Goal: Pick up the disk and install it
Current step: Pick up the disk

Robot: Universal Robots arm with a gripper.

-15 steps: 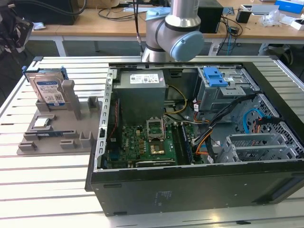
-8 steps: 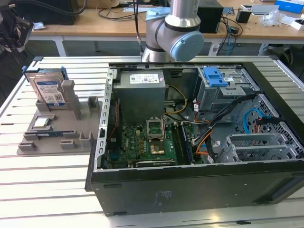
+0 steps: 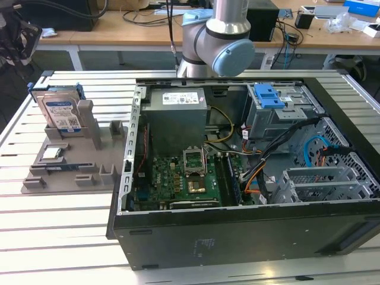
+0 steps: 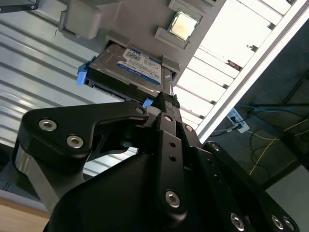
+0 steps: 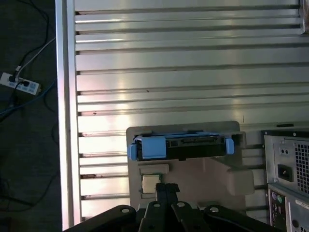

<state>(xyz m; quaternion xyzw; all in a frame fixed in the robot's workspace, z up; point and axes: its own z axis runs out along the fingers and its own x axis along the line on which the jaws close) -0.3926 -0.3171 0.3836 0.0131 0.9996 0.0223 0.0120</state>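
The disk (image 3: 62, 113) stands on edge in a grey holder (image 3: 65, 169) on the slatted table, at the exterior view's left. It is silver-grey with a blue-and-white label and blue plastic along its edges. In both wrist views the disk (image 4: 135, 65) (image 5: 181, 146) sits in its slot in the holder (image 4: 203, 14) (image 5: 203, 174). My gripper (image 5: 166, 187) (image 4: 161, 101) hangs above the disk and apart from it. Its black fingers are closed together with nothing between them.
An open computer case (image 3: 237, 225) lies on the table at the exterior view's right. It holds a grey box with a white sticker (image 3: 177, 116), a motherboard, and a metal cage with a blue handle (image 3: 267, 95). A small square chip (image 3: 51, 153) lies on the holder.
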